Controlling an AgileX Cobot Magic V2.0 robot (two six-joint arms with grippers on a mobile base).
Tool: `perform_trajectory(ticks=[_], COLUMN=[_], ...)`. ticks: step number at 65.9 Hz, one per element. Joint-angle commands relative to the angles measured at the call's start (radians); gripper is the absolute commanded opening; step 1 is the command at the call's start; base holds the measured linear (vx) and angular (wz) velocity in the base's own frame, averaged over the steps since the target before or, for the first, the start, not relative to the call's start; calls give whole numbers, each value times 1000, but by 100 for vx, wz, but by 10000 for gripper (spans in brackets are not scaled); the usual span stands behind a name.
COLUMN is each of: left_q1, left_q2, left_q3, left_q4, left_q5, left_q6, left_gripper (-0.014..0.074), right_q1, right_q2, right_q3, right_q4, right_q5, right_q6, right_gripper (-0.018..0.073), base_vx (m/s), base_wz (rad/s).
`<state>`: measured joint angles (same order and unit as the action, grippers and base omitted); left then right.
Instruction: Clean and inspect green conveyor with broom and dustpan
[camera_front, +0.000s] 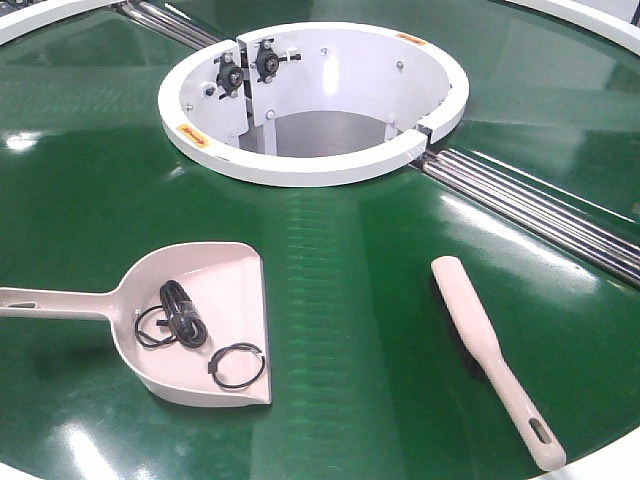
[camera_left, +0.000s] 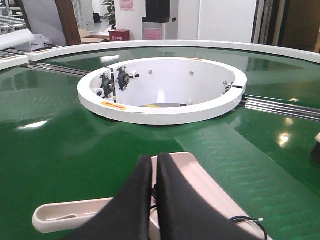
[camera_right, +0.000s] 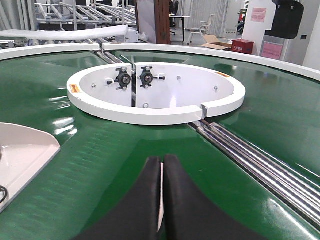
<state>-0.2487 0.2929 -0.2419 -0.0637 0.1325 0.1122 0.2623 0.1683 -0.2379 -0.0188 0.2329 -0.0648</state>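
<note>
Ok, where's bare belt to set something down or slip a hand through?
Widest bare strip of green conveyor: between dustpan and broom. Also open between the dustpan and white ring. Crowded: the dustpan floor, holding black cables, and the rollers right of the ring.

The conveyor (camera_front: 330, 290) has a glossy, smooth dark-green surface that mirrors the ceiling lights. Its rollers (camera_front: 540, 210) are shiny bare metal. The ring (camera_front: 300, 165) looks like smooth white-painted metal. The dustpan (camera_front: 215, 290) and broom (camera_front: 480, 335) are pale, matt-to-satin plastic. The gripper fingers (camera_right: 145, 200) look matt black.
</note>
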Motion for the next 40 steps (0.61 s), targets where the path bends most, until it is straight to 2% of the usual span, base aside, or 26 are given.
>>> perform_trajectory(ticks=[1, 8, 24, 28, 30, 40], left_q1=[-5, 17, 216, 240, 249, 255], left_q2=[8, -11, -234, -294, -322, -321], left_q3=[-16, 25, 243, 285, 281, 280], left_q4=[-4, 15, 15, 14, 16, 15], left_q5=[-75, -90, -125, -127, -76, -71], left_q6=[-6, -3, -11, -12, -12, -11], left_gripper=[-7, -7, -7, -7, -6, -8], right_q1=[-5, -5, -5, -5, -5, -5], right_q2=[11, 11, 11, 11, 11, 11], right_q3=[-27, -27, -27, -27, -27, -27], right_q4=[-4, -4, -4, -4, -4, -4], right_q5=[-79, -79, -79, -79, -79, -79], right_q6=[-10, -10, -10, -10, -10, -10], right_gripper=[-9, -9, -9, -9, -9, -9], base_vx=[0, 0, 0, 0, 0, 0], base_wz=[0, 0, 0, 0, 0, 0])
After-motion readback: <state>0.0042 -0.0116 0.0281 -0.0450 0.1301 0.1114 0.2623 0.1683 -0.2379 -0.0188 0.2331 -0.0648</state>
